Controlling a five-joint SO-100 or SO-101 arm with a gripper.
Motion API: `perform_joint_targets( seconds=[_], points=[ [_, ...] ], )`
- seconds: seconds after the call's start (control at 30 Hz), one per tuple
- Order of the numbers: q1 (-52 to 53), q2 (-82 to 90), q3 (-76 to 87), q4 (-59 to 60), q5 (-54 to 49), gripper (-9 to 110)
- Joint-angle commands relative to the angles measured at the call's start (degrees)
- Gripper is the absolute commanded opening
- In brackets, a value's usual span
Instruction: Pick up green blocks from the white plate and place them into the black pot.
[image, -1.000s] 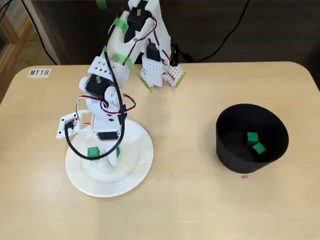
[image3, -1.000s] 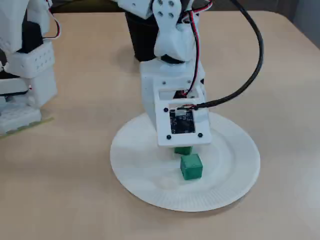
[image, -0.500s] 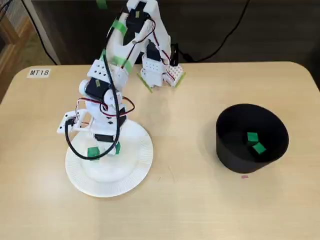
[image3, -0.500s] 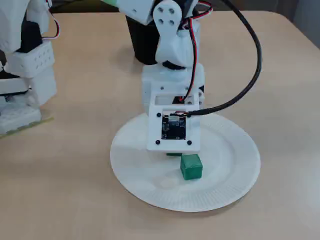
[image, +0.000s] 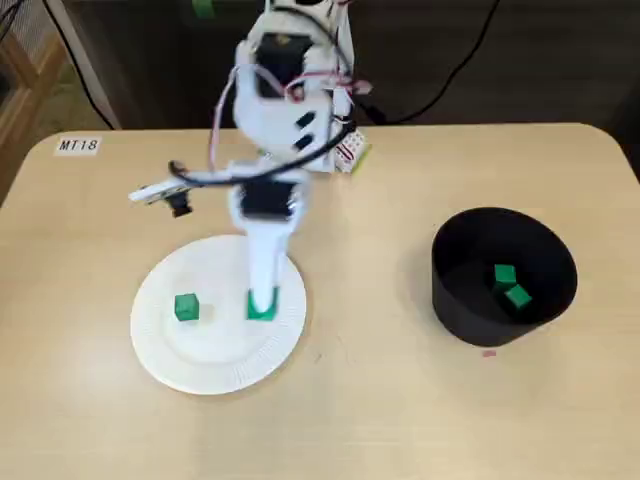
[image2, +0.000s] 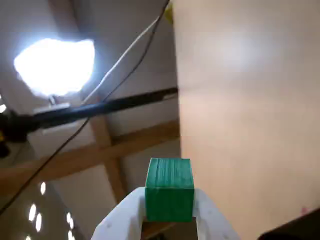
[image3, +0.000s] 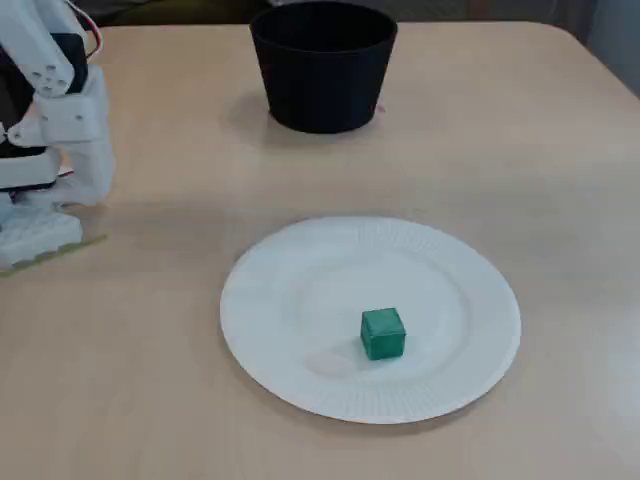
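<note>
Fingers: the two white fingers (image2: 125, 220) are clenched on a held green block (image2: 169, 189).
Held block against fingers: in the wrist view it sits squarely between them, one finger pressed to each side face, its top standing past the fingertips.
Held block's place: in a fixed view it hangs over the 3 o'clock part of the white plate (image: 160, 350), under the arm (image: 275, 120).
Second green block (image: 186, 307): lies on the plate's 9 o'clock side, well apart from the fingers.
Black pot (image: 470, 320): stands on the desk (image: 380, 400) at 3 o'clock from the plate, with two green blocks (image: 505, 273) touching inside.
</note>
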Motion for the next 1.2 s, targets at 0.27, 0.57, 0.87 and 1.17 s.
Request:
perform_joint_targets(
  seconds=[0.27, 0.57, 0.87, 1.17],
  points=[
    [-24.35, 3.52, 27.33, -27.77, -3.52, -2],
    [-26.02, -0.88, 27.33, -27.51, -4.66, -2],
    [-26.19, 4.04, 26.54, -19.60, -8.26, 32],
    [-20.83, 6.86, 15.64, -2.29, -10.46, -2]
  ],
)
